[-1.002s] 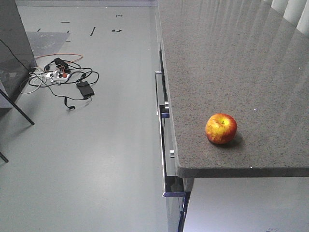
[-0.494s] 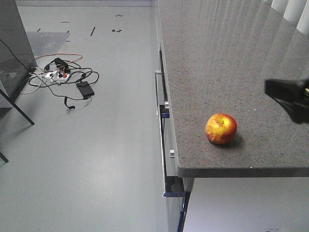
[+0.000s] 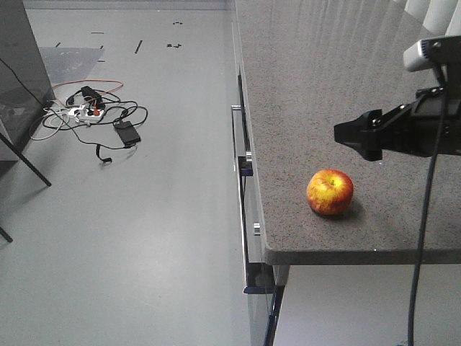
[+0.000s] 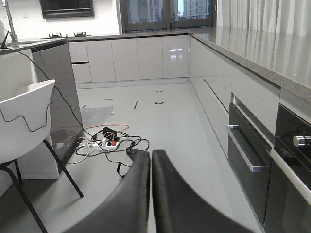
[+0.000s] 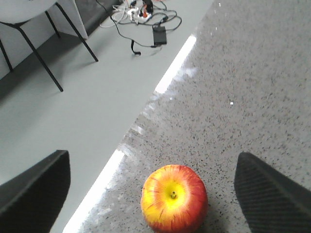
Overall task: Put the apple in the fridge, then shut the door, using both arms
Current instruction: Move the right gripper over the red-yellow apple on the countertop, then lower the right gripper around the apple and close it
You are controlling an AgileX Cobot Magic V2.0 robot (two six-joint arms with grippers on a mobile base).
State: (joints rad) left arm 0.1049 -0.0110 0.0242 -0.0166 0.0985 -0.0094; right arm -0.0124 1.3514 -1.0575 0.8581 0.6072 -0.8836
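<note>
Barely begun: the apple [image 5: 174, 204] rests ungrasped on the surface [image 3: 324, 72], framed between the right end effector's [image 5: 151, 156] wide-spread fingers. The left end effector [image 4: 150, 160] is clenched, empty. No fridge is visible.

Right arm [image 3: 410, 130] blocky and black, a thin black cable [image 3: 424, 216] hanging; jaws matte black, finely textured.

No readable text, label, brand, number or sign in any view. Small dark marks [image 3: 173, 45] on far floor [image 3: 158, 216]: too small to tell if lettering. Power strip [image 3: 81, 112] among cables: any print illegible.
</note>
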